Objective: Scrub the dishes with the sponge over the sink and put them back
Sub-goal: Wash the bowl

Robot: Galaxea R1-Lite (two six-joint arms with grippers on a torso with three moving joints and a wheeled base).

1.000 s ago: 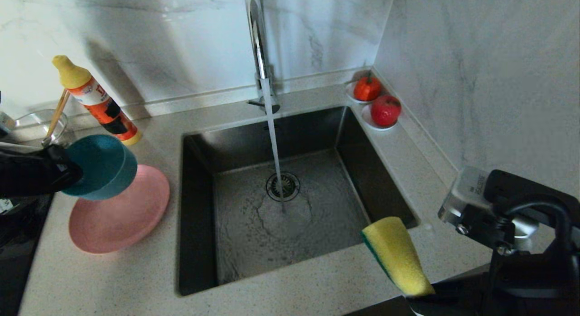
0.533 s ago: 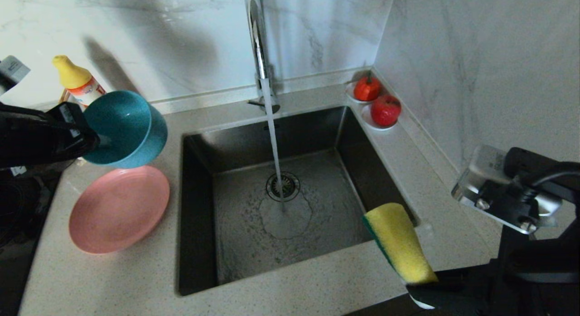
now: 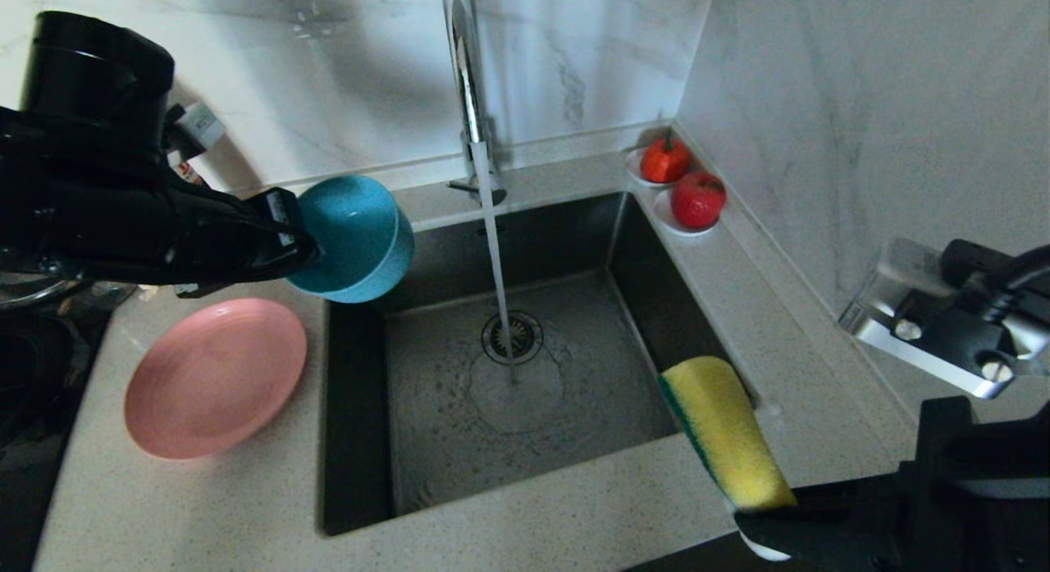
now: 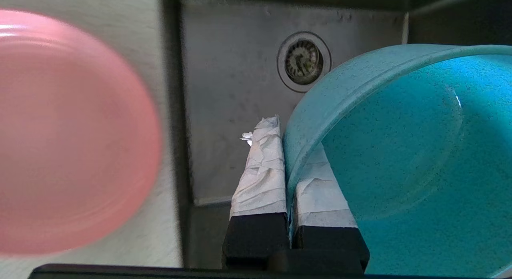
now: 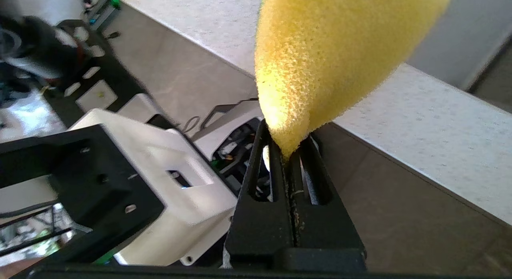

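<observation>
My left gripper (image 3: 297, 245) is shut on the rim of the teal-blue bowl (image 3: 357, 237), holding it tilted above the sink's (image 3: 361, 441) far left corner; in the left wrist view one taped finger (image 4: 262, 167) is outside the bowl (image 4: 404, 151) wall and one inside. The pink plate (image 3: 215, 377) lies flat on the counter left of the sink. My right gripper (image 5: 287, 153), low at the front right, is shut on the yellow sponge (image 3: 726, 432), which sticks up over the sink's right front corner, green layer toward the basin. The chopsticks are out of view.
Water runs from the chrome tap (image 3: 469, 80) onto the drain strainer (image 3: 512, 336). Two white saucers with red fruit (image 3: 682, 186) sit at the counter's back right corner. Marble walls close the back and right. My left arm hides the back left counter.
My left gripper has lifted the teal bowl off the pink plate and carried it right and back, to above the sink's left edge. The right arm has shifted the sponge slightly.
</observation>
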